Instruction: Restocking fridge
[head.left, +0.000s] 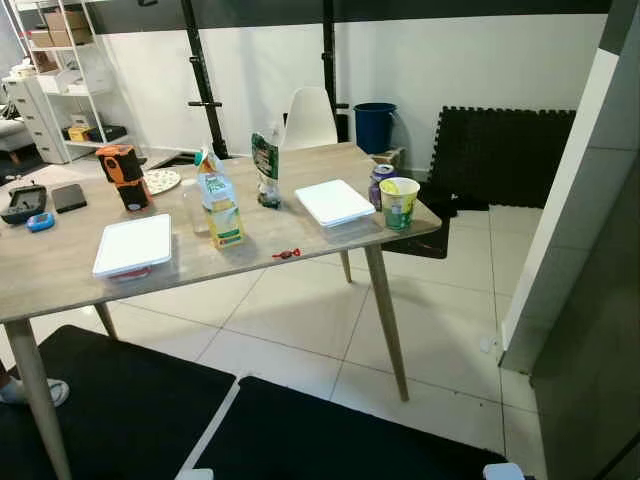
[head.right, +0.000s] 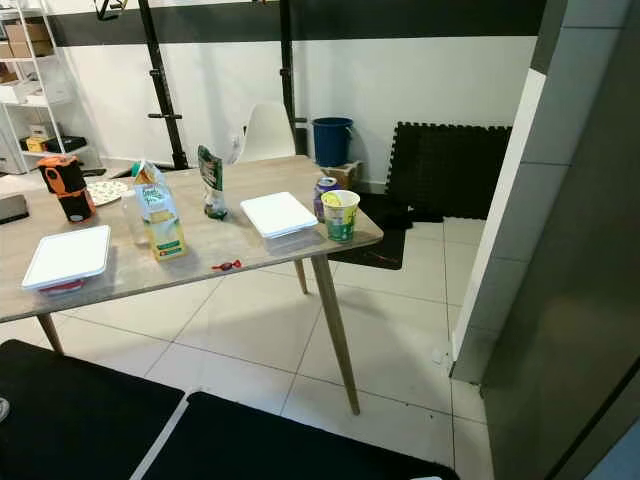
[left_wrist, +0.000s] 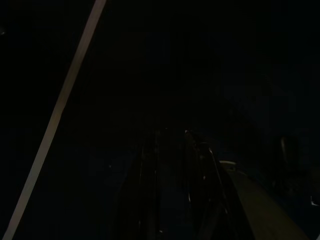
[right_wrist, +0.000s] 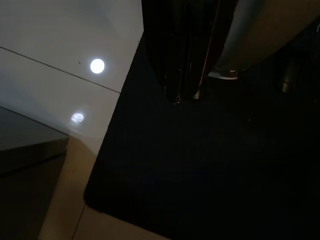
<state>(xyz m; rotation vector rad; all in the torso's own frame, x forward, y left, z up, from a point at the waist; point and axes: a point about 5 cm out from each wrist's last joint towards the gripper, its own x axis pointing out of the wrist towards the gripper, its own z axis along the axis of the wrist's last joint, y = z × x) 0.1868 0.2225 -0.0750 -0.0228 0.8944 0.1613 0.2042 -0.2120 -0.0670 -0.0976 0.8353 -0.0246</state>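
Note:
On the wooden table (head.left: 60, 275) stand a juice carton (head.left: 220, 206), a bag of greens (head.left: 266, 170), a yellow-green cup (head.left: 399, 203) with a purple can (head.left: 380, 180) behind it, and two white lidded boxes (head.left: 134, 245) (head.left: 334, 202). A dark grey fridge side (head.left: 600, 330) rises at the right. Both arms hang low, away from the table. My right gripper (right_wrist: 184, 97) is shut with nothing in it, above a black floor mat (right_wrist: 210, 170). My left gripper (left_wrist: 172, 137) hangs in deep shade.
An orange-and-black device (head.left: 123, 175), a plate (head.left: 160, 181), phones (head.left: 68, 197) and a small red item (head.left: 286, 253) also lie on the table. Black mats (head.left: 300, 435) cover the floor in front. A white chair (head.left: 309, 118), a blue bin (head.left: 375, 126) and shelves (head.left: 60, 80) stand behind. A shoe (head.left: 30, 392) shows at the left.

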